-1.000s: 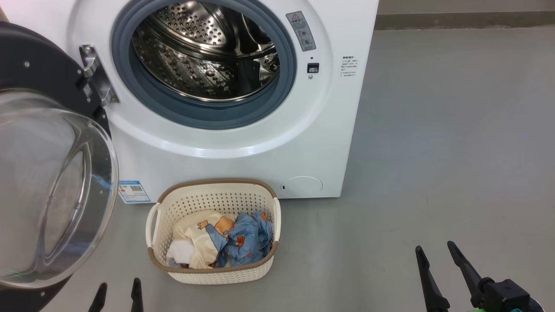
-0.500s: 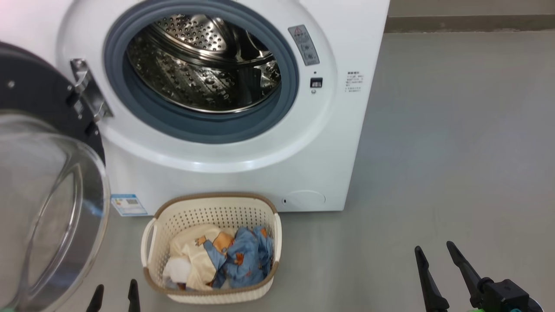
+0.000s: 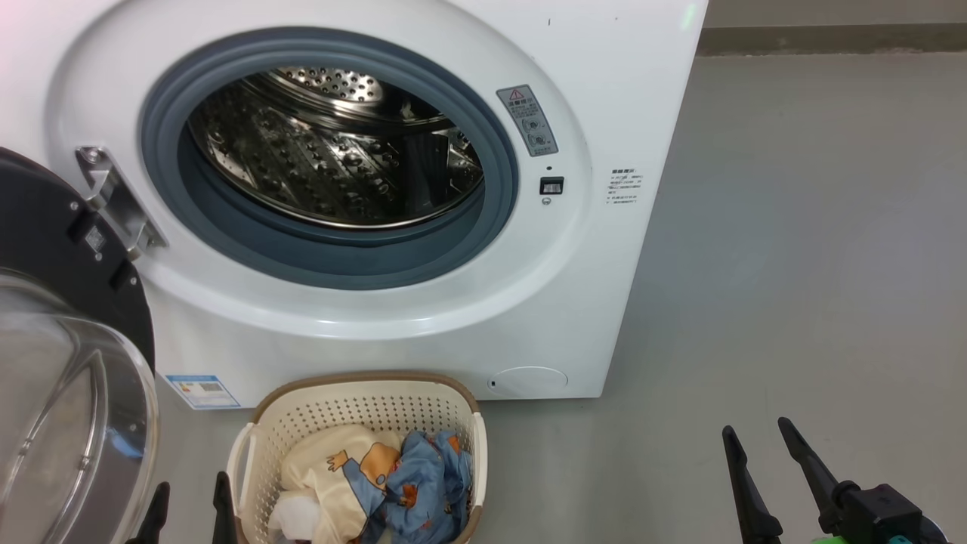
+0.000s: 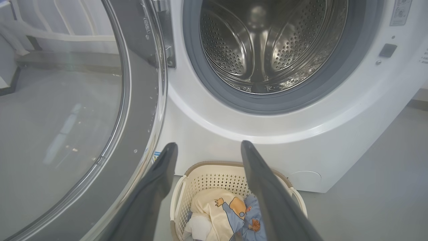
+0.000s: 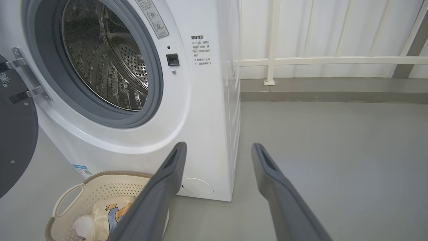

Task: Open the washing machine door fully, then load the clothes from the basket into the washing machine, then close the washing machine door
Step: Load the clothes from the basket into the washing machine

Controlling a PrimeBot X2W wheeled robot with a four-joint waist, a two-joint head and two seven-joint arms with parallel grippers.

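Left wrist view: left gripper (image 4: 208,144), fingers spread and empty; the basket (image 4: 207,179) sits between and beyond them, the clothes (image 4: 214,207) heaped inside. These are likely light, soft and limp, best pinched at a raised fold. The washing machine door (image 4: 143,100) stands open left of the fingers, with the drum (image 4: 267,50) beyond them. Right wrist view: right gripper (image 5: 219,144), fingers spread, basket to their left; adds the washing machine (image 5: 207,100) side and a white railing (image 5: 334,61).

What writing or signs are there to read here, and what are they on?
"温馨提示:" heads the printed notice on the front of the washing machine; the lines under it are too small to read.
Grey sticker beside the drum opening: a red warning triangle, words too small to read.
Blue label low on the machine's front: blurred, unreadable.
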